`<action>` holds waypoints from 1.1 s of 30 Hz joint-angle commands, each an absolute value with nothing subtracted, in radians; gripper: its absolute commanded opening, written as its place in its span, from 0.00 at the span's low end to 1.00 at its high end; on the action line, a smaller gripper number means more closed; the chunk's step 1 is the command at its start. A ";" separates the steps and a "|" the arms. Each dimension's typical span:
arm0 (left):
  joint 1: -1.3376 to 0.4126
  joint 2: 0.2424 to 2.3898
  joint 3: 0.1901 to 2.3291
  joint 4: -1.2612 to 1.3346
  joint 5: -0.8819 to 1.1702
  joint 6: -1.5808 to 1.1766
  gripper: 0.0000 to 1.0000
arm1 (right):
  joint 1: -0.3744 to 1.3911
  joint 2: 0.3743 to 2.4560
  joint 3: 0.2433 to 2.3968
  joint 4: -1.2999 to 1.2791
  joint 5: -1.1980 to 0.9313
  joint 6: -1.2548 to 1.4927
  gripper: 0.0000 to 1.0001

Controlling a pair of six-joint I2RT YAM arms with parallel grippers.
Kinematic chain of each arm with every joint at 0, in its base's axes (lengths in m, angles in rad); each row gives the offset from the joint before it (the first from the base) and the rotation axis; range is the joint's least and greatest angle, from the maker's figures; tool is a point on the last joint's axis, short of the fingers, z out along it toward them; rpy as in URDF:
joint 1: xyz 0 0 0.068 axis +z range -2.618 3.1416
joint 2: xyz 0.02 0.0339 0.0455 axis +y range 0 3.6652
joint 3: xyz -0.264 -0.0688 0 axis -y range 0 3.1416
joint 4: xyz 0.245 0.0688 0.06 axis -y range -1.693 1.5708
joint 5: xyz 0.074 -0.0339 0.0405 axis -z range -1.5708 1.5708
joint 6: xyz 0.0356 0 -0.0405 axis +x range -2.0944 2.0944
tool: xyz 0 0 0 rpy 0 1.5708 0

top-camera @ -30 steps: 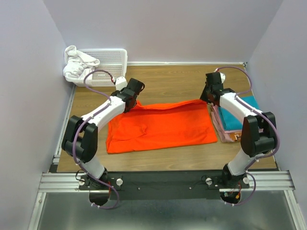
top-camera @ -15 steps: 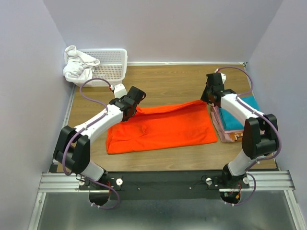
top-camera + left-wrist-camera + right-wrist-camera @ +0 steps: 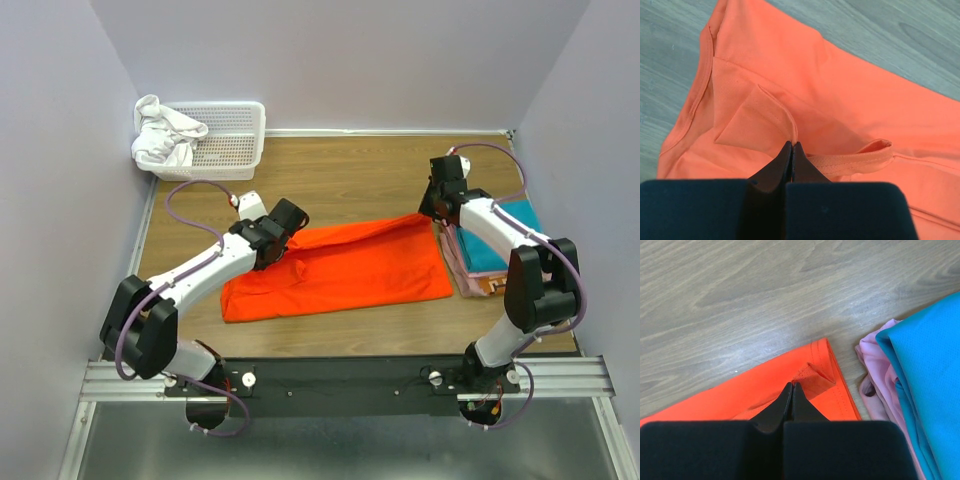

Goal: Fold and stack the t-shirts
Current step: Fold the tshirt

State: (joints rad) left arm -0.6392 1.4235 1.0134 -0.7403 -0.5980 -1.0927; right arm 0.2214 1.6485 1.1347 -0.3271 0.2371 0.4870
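A bright orange t-shirt (image 3: 340, 270) lies spread on the wooden table, folded lengthwise. My left gripper (image 3: 283, 240) is shut on its far left edge, pinching a fold of orange cloth (image 3: 780, 125) next to the collar band (image 3: 865, 156). My right gripper (image 3: 432, 208) is shut on the shirt's far right corner (image 3: 815, 377). A stack of folded shirts, teal (image 3: 500, 245) on top of pink (image 3: 462, 270), lies just right of the orange shirt; it also shows in the right wrist view (image 3: 930, 370).
A white mesh basket (image 3: 225, 140) with white crumpled cloth (image 3: 162, 140) hanging over its left side stands at the back left. Grey walls close in the left, back and right. A black rail (image 3: 340, 375) runs along the near edge.
My left gripper has drawn the shirt's far left edge toward the near side, folding it over. My right gripper has barely moved.
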 commanded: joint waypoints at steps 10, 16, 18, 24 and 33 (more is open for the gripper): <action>-0.706 1.362 0.890 -0.667 -0.568 -1.138 0.00 | 0.222 1.618 1.088 -0.331 0.245 0.471 0.00; -0.721 1.332 0.815 -0.634 -0.531 -1.141 0.00 | 0.224 1.612 1.063 -0.331 0.249 0.480 0.00; -0.724 1.325 0.789 -0.604 -0.508 -1.129 0.12 | 0.224 1.603 1.052 -0.331 0.244 0.483 0.02; -0.750 1.286 0.770 -0.614 -0.502 -1.112 0.46 | 0.224 1.565 0.999 -0.333 0.265 0.494 0.12; -0.776 1.019 0.732 -0.623 -0.482 -1.088 0.93 | 0.224 1.404 0.917 -0.333 0.270 0.506 0.53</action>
